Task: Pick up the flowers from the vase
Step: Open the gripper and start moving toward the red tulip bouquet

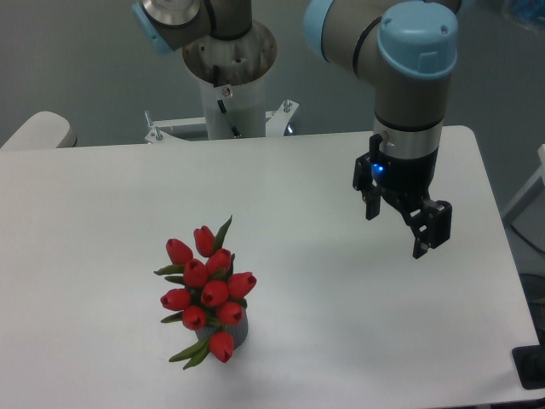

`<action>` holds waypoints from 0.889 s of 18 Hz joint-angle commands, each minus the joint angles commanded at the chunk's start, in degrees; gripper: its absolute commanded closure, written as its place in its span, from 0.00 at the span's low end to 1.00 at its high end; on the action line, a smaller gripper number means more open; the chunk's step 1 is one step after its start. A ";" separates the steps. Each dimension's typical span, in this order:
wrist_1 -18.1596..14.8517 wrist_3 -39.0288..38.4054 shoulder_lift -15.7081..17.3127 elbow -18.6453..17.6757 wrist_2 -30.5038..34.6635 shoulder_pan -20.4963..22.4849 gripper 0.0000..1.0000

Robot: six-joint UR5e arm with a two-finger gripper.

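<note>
Nearest the camera, a bunch of red tulips (207,290) stands in a small dark grey vase (238,331) (mostly hidden by the blooms) on a white table (102,213). Farther back, the gripper (398,228) hangs with fingers spread, holding nothing; the upright flowers lie well apart, down and to its left in the picture.

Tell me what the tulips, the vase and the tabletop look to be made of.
Tulips: likely artificial, plastic or coated fabric; the red buds are uniform, smooth and slightly glossy, with stiff green leaves.
Vase: dark grey and matte, possibly ceramic or plastic; mostly hidden by the blooms, so uncertain.
Tabletop: white, smooth, low-sheen surface, probably laminate or painted board.
</note>
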 joint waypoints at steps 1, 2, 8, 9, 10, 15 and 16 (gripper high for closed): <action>0.09 0.00 0.09 -0.17 0.00 -0.09 0.00; 0.17 -0.44 0.17 -0.87 -0.26 -0.09 0.00; 0.53 -0.79 0.53 -2.02 -1.23 -0.79 0.00; 0.53 -0.79 0.61 -2.28 -1.84 -0.70 0.00; 0.44 -0.88 0.61 -2.55 -2.80 -0.70 0.00; 0.44 -3.68 0.79 -5.09 -11.67 0.17 0.00; 0.53 -4.56 0.79 -5.97 -13.78 0.44 0.00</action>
